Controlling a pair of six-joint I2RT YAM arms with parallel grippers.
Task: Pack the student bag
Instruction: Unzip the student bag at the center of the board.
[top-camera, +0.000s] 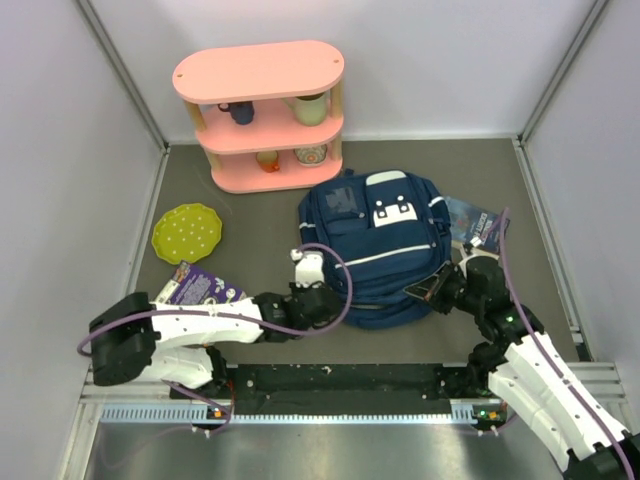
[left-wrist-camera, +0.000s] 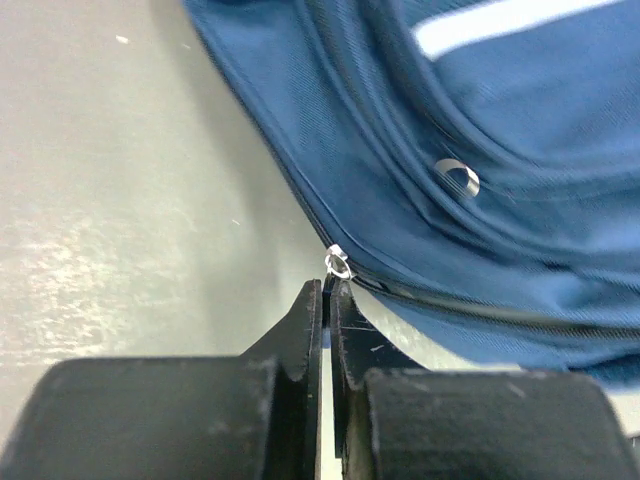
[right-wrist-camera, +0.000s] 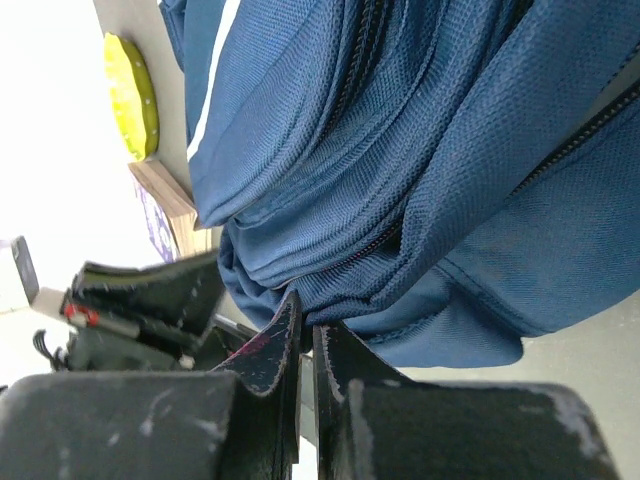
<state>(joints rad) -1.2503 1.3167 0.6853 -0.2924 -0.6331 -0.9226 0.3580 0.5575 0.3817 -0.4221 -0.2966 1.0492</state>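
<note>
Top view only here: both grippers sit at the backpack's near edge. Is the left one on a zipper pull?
Observer: In the left wrist view the left gripper is shut. A small silver zipper ring on the student bag sits right at its tips. I cannot tell whether it is pinched.
Operator: And the right one?
Observer: In the right wrist view the right gripper is shut, its tips against a bunched fold of the bag's fabric.
Operator: Any other pull near the left fingers?
Observer: Yes, a second silver ring lies higher on the bag, apart from the fingers.
</note>
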